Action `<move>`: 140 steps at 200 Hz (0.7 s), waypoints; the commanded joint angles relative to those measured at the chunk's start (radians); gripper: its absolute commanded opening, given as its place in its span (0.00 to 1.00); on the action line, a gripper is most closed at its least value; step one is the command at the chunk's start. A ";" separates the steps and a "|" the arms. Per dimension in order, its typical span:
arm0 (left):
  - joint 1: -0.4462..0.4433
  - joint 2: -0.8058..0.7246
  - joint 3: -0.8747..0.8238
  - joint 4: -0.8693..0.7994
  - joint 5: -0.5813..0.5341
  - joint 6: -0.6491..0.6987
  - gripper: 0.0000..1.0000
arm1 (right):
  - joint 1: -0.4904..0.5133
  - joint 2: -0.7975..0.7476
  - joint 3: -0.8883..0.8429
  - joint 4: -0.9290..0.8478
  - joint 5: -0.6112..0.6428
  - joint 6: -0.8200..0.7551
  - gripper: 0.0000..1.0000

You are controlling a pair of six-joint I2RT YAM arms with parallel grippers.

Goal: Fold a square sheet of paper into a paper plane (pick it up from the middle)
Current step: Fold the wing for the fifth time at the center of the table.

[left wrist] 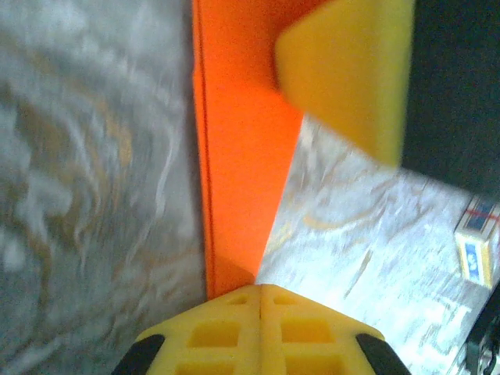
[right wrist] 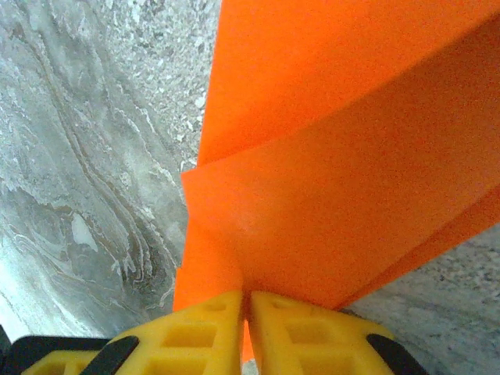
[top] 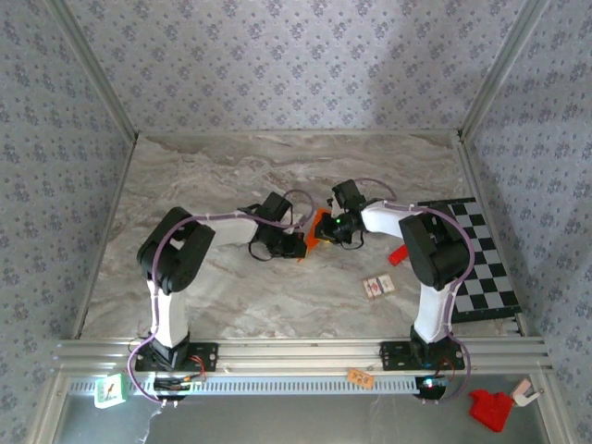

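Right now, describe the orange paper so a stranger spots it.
On the marbled table, find where the left gripper and right gripper meet. The orange paper is pinched between them: thin and creased, unlike the small red block lying loose nearby.

Soft, even light fills the top view with faint shadows on the marbled table [top: 231,287], while the left wrist view is smeared with blur and the square sheet of paper [right wrist: 351,156] glows oversaturated.
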 commanded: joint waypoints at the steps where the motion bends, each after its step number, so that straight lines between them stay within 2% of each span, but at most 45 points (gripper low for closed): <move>1: -0.005 -0.036 -0.046 -0.203 -0.014 0.056 0.01 | 0.003 0.086 -0.029 -0.119 0.099 -0.021 0.16; 60: 0.002 -0.132 -0.024 -0.260 -0.057 0.072 0.01 | 0.035 0.052 -0.037 -0.090 0.079 0.051 0.17; 98: 0.025 -0.227 -0.038 -0.119 -0.052 -0.003 0.02 | 0.090 -0.002 -0.064 -0.022 0.024 0.117 0.17; 140: 0.038 -0.131 -0.039 0.002 -0.024 -0.096 0.02 | 0.117 -0.014 -0.048 0.016 0.004 0.145 0.17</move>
